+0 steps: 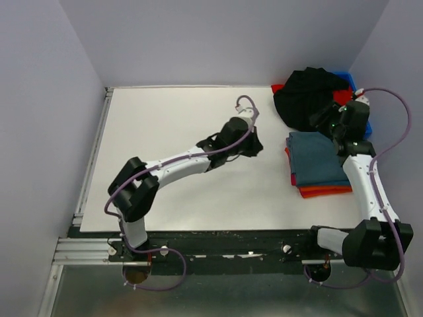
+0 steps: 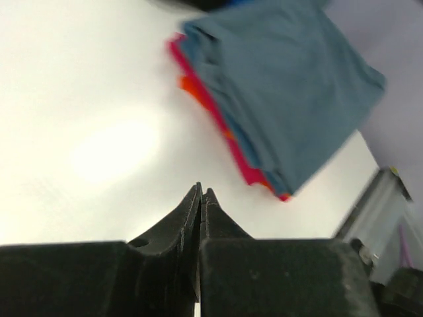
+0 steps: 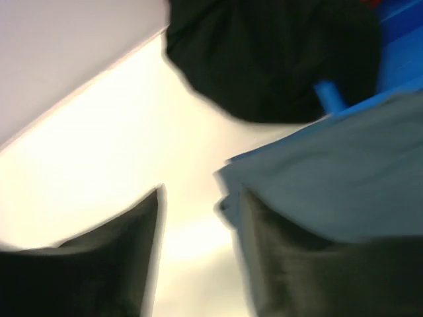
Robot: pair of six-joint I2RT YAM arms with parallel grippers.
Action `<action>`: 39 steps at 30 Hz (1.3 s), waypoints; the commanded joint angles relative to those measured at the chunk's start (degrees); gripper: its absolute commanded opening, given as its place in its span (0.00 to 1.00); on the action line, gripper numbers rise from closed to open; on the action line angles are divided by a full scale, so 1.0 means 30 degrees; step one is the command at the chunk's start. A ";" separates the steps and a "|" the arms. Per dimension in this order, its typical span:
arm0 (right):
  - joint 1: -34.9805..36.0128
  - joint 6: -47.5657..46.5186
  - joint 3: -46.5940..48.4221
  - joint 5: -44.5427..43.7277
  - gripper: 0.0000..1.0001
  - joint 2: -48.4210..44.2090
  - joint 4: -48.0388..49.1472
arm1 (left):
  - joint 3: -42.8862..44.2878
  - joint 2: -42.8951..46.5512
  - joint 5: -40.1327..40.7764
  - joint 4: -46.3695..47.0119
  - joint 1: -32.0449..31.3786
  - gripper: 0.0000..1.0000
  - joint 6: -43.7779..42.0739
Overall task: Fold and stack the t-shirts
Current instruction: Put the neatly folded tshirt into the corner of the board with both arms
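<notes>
A folded stack of t-shirts [image 1: 319,173], slate-blue on top of red and orange, lies by the table's [image 1: 165,125] right edge. A crumpled black shirt [image 1: 309,98] sits in the far right corner. The left gripper [image 2: 201,193] is closed and empty over the middle of the table. The right gripper [image 3: 198,198] is open near the stack's far edge and holds nothing.

Overhead view: soft, even light from above. Table [image 1: 172,125] is bright white, shadow under left arm [image 1: 178,165] faint and diffuse, focus crisp edge to edge.

Left wrist view: broad glare patch on table (surface washes out to near pure white). Left gripper [image 2: 200,193] dark, in fairly sharp focus. Folded t-shirts [image 2: 284,86] slightly blurred.

Right wrist view: worst of three. Heavy blur, right gripper [image 3: 201,198] smeared at edges, table overexposed to cream-yellow. Black t-shirt [image 3: 277,53] is flat dark mass, no fold detail.
</notes>
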State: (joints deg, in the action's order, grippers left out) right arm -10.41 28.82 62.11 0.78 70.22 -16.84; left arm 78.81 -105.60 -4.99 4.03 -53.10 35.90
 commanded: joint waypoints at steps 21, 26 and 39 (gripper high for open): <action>1.4370 -0.1635 -1.2138 -0.4311 1.00 -0.5882 0.8296 | -1.4395 1.1845 1.2851 0.0935 0.2232 0.99 -0.3266; 1.4370 -0.1142 -1.3261 -0.2745 1.00 -0.5799 1.0594 | -1.5954 1.3987 1.3471 0.2549 0.2290 0.99 -0.3587; 1.4370 -0.0671 -1.2264 -0.3510 1.00 -0.4215 0.9715 | -1.4200 1.1588 1.4556 0.0591 0.2319 0.99 -0.2358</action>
State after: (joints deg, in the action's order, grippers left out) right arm 32.32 26.15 23.57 -9.30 57.74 11.05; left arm 33.43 -68.71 35.70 8.16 -46.46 27.57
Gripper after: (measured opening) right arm 0.998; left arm 0.990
